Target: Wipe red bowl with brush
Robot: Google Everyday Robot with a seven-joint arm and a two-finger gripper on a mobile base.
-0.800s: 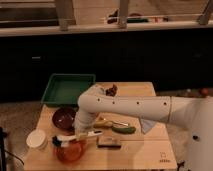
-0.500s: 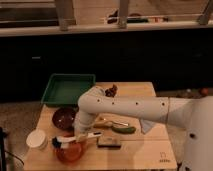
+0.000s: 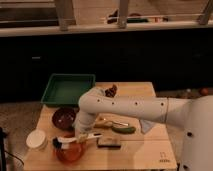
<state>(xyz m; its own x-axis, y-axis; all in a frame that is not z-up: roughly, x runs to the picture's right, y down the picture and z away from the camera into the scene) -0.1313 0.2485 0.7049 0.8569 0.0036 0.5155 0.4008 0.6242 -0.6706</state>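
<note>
Red bowl (image 3: 70, 154) under brush (image 3: 75, 139); gripper (image 3: 81, 134) above, fingers clamping handle

The gripper (image 3: 80, 135) hangs low at the handle of the brush (image 3: 95, 135), whose dark head lies over the red bowl (image 3: 69, 153); a maroon bowl (image 3: 64, 118) and white cup (image 3: 36, 139) stand near

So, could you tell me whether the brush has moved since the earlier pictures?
No visible move: the brush still lies across the red bowl, bristles toward the white cup, with the tool at its handle.
</note>
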